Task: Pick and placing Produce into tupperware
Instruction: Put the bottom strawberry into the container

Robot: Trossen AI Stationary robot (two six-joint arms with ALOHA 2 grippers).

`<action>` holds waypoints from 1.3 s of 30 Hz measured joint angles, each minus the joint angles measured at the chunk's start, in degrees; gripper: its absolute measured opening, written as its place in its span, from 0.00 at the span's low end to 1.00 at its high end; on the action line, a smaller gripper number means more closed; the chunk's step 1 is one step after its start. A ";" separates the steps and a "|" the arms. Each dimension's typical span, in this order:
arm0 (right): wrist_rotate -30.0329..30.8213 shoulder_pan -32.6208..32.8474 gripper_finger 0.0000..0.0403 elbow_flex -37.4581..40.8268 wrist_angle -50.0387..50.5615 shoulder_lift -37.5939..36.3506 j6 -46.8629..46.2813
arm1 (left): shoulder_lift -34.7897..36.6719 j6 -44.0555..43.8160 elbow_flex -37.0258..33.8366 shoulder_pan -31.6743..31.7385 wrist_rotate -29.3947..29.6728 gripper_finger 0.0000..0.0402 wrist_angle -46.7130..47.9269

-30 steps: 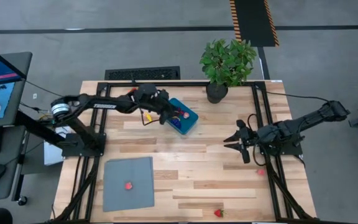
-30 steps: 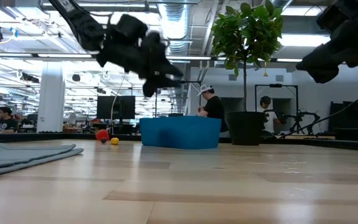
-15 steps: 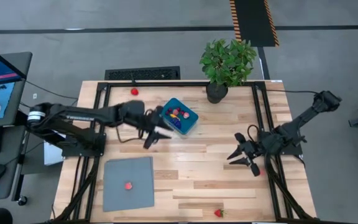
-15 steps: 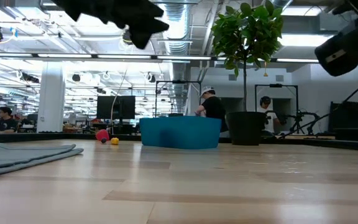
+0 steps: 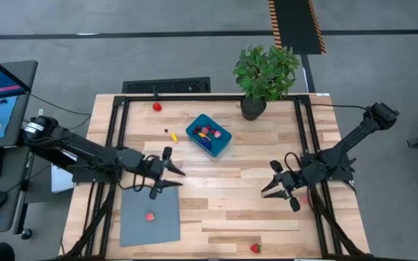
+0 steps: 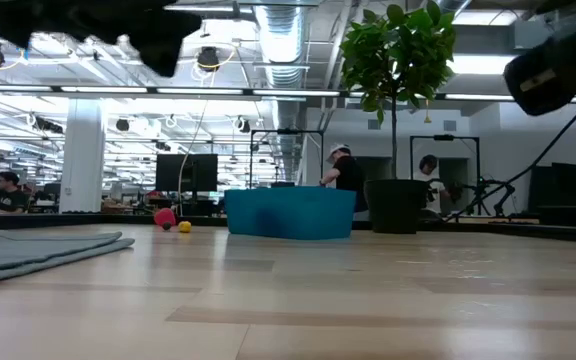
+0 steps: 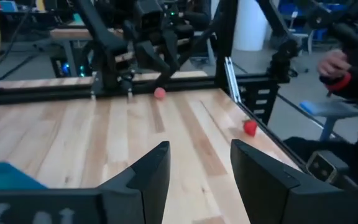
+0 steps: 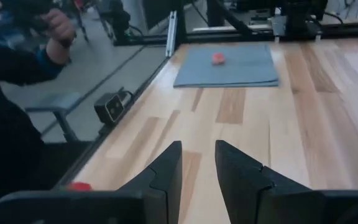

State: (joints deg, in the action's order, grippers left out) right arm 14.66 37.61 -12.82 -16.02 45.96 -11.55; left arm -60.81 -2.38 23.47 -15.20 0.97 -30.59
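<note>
The teal tupperware [image 5: 209, 135] [image 6: 290, 212] stands on the table's far middle, with red, pink and purple produce [image 5: 206, 133] inside. More produce lies loose: a red piece [image 5: 157, 106] and a yellow one [image 5: 173, 136] beside the tupperware, a red one [image 5: 149, 215] [image 8: 217, 58] on the grey sheet, a strawberry [image 5: 254, 248] [image 7: 250, 127] near the near edge, and a pink ball [image 7: 160, 93]. My left gripper [image 5: 167, 175] [image 7: 201, 155] hovers open over the sheet's far edge. Empty and open, my right gripper [image 5: 273, 185] [image 8: 197, 152] hangs over the right side.
The grey sheet [image 5: 149, 214] [image 8: 229, 65] lies flat at the near left. A potted plant [image 5: 265, 76] [image 6: 396, 120] stands at the far edge, right of the tupperware. People are visible beyond the table, with a hand [image 8: 61, 25] off the near side.
My left gripper has pulled back from above the tupperware, swinging toward the table's near left until it hangs over the grey sheet's far edge. My right gripper has shifted toward the near edge and slightly left. The produce in the tupperware now shows uncovered.
</note>
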 joint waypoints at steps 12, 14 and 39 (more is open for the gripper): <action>2.36 -0.91 0.29 -0.35 -3.61 9.46 -1.92 | -1.16 3.71 -5.03 -9.81 8.56 0.40 -3.97; 4.22 0.20 0.29 -1.94 -3.22 12.59 -1.29 | -1.18 4.45 -6.04 -10.84 8.25 0.40 -6.32; -8.55 11.93 0.53 -39.83 33.83 45.21 -33.26 | -1.16 0.87 -10.67 -12.22 14.75 0.40 -11.50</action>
State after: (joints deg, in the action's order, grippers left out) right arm 6.11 49.54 -52.65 17.81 91.16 -44.81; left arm -61.98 -1.51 12.80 -27.42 15.73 -42.09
